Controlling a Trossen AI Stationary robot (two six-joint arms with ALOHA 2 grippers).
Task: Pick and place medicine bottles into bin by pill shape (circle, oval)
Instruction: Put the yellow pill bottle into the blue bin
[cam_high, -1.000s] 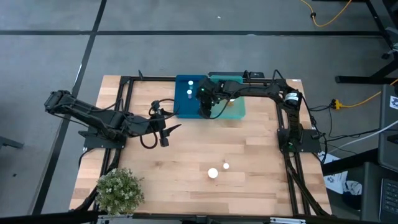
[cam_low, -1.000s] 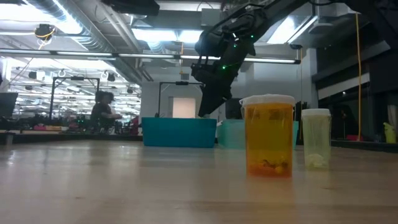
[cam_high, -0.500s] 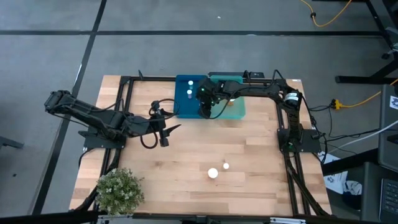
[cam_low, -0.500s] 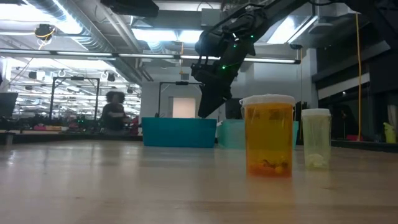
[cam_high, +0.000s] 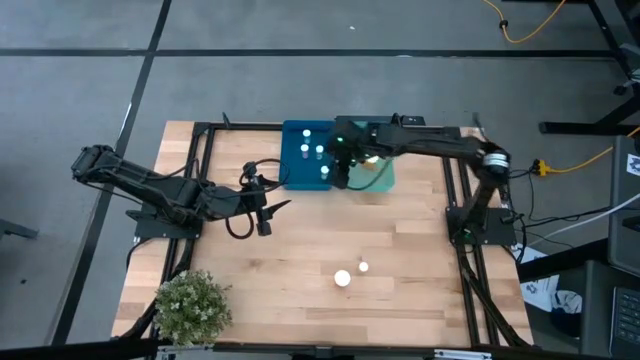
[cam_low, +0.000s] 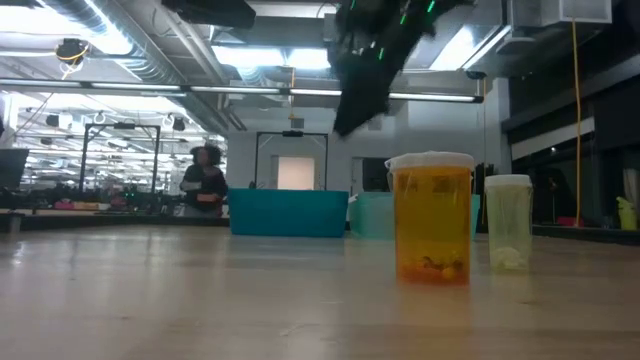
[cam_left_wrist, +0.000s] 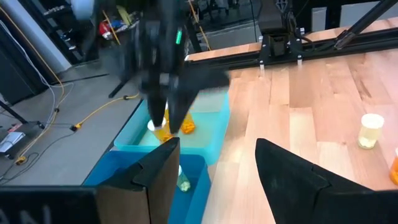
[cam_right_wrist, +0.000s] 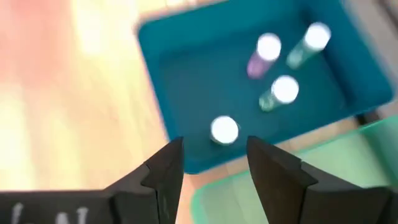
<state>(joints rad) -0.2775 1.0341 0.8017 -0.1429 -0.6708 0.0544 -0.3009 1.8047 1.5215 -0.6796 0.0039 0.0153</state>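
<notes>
reading this as the gap between one drop and the next pick: finding the right gripper (cam_right_wrist: 214, 142) hanging above the near edge of the dark blue bin (cam_high: 292, 172), jaws released and grasping nothing, with four white-capped medicine bottles (cam_right_wrist: 285, 89) lying inside that bin beneath it. noting the pale green bin (cam_high: 380, 178) touching the blue one on its right side, and at least one amber bottle (cam_left_wrist: 163, 130) resting in it, going by the left wrist view. counting two bottles not yet sorted, both out on the counter (cam_high: 300, 250) well apart from the bins and towards the front edge: a wide amber bottle (cam_low: 432, 220) and, just beside it, a slimmer clear bottle (cam_low: 508, 222). judging the task to be mostly done, with these two remaining. standing upright, both of them, long axis vertical, white caps pointing straight up, pills settling at the bottom. calling next for swinging the right arm back across the counter, lowering open jaws around one body below the cap, and closing across its width; also checking the pill shape first, since telling circle from oval is not possible here. taking care not to knock the neighbour over, given how near they stand. keeping the left gripper (cam_high: 270, 210) parked at mid-counter on the left, jaws likewise spread and holding nothing. leaving aside the potted plant (cam_high: 192, 305) at the front left corner.
</notes>
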